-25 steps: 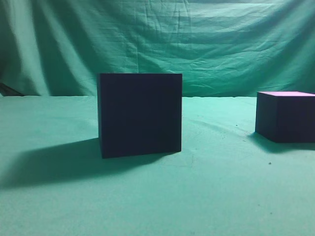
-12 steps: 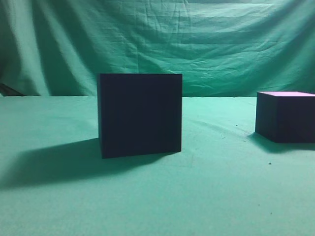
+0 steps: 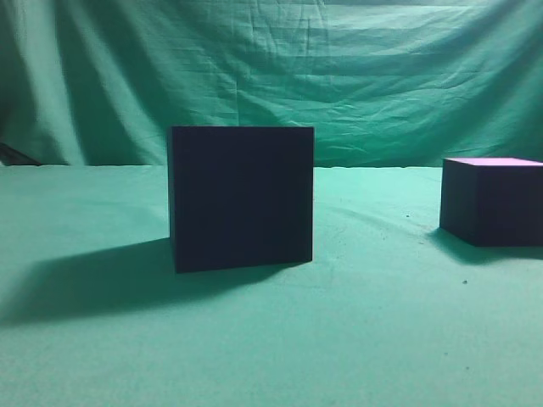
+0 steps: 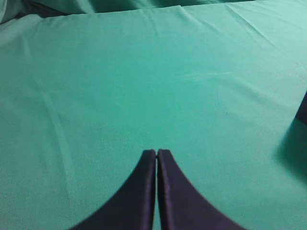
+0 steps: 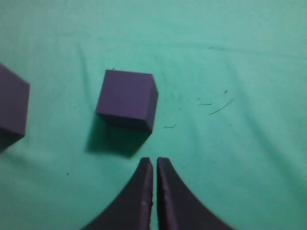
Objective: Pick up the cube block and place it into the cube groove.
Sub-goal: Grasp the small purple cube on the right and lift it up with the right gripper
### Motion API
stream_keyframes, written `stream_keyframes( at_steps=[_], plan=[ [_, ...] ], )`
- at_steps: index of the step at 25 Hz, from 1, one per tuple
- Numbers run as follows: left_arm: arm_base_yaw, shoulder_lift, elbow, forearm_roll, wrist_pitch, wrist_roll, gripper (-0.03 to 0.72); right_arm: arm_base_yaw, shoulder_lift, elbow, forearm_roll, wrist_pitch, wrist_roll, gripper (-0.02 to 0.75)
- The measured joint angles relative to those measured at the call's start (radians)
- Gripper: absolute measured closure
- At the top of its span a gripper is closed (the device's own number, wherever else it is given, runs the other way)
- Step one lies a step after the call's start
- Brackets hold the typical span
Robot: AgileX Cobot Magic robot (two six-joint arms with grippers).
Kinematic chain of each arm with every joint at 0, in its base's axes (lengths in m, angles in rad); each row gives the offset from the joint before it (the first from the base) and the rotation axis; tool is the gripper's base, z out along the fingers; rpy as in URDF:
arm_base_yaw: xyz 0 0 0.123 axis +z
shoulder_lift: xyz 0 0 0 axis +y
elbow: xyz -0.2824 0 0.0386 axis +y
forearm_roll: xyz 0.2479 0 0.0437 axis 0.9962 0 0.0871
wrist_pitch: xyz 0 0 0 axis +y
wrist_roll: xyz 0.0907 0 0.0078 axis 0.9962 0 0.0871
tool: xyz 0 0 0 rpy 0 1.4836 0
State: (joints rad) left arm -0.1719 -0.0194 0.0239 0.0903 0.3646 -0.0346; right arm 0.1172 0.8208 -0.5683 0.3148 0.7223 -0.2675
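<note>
The cube block, small and dark with a pinkish-purple top, sits on the green cloth at the right edge of the exterior view. In the right wrist view it lies just ahead and left of my right gripper, which is shut and empty above the cloth. The cube groove, a large dark box, stands at the middle of the exterior view; its corner shows at the left edge of the right wrist view. My left gripper is shut and empty over bare cloth. Neither gripper shows in the exterior view.
Green cloth covers the table and hangs as a backdrop behind. A dark edge and its shadow show at the right border of the left wrist view. Small specks of lint lie on the cloth right of the block.
</note>
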Motion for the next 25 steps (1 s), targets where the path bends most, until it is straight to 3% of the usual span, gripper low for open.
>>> stream_keyframes(
  at_steps=[7, 9, 10, 11, 18, 20, 25],
  plan=[
    [0.0, 0.0, 0.0, 0.0, 0.0, 0.0, 0.688, 0.238, 0.343, -0.239, -0.248, 0.154, 0.265, 0.738],
    [0.0, 0.0, 0.0, 0.0, 0.0, 0.0, 0.688, 0.271, 0.436, -0.296, -0.283, 0.161, 0.32, 0.738],
    [0.0, 0.0, 0.0, 0.0, 0.0, 0.0, 0.688, 0.277, 0.472, -0.315, -0.29, 0.161, 0.332, 0.691],
    [0.0, 0.0, 0.0, 0.0, 0.0, 0.0, 0.688, 0.282, 0.513, -0.336, -0.295, 0.161, 0.341, 0.691],
    [0.0, 0.0, 0.0, 0.0, 0.0, 0.0, 0.688, 0.285, 0.696, -0.394, -0.303, 0.05, 0.376, 0.211],
    [0.0, 0.0, 0.0, 0.0, 0.0, 0.0, 0.688, 0.285, 0.733, -0.396, -0.303, 0.012, 0.383, 0.117],
    [0.0, 0.0, 0.0, 0.0, 0.0, 0.0, 0.688, 0.285, 0.814, -0.396, -0.305, -0.034, 0.419, 0.108]
  ],
)
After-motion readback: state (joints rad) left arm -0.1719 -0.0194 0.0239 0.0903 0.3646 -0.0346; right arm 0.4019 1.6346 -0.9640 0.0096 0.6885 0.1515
